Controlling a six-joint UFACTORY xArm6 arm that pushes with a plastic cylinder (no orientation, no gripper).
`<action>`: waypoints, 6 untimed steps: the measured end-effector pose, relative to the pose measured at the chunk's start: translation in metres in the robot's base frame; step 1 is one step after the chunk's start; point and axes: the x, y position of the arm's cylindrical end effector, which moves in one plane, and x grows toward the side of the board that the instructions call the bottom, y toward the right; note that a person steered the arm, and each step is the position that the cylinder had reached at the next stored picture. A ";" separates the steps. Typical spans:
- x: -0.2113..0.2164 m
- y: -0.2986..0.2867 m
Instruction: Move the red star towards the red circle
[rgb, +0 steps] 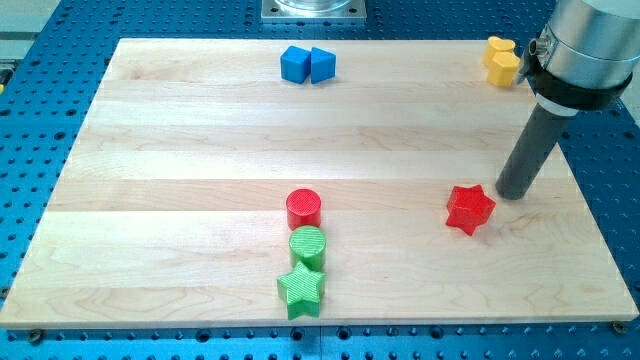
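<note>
Pale wooden board (180, 150) on a blue perforated bench (40, 120). Near the top edge, two blue blocks (307, 65) touching. At the top right corner, yellow blocks (501, 60). Toward the bottom edge, red circle (304, 209), green circle (308, 246), green star (301, 289) in a column. Toward the right edge, red star (469, 209).

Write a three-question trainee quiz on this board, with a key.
1. True or false: my tip sits at the view's right of the red star.
2. Which block lies nearest the red circle? A) green circle B) yellow block C) blue blocks
3. Fill in: the green star lies toward the view's ____ of the green circle.

Key: 1 true; 2 A; 3 bottom.
</note>
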 end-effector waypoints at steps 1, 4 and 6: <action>0.001 -0.001; 0.042 -0.059; 0.064 -0.108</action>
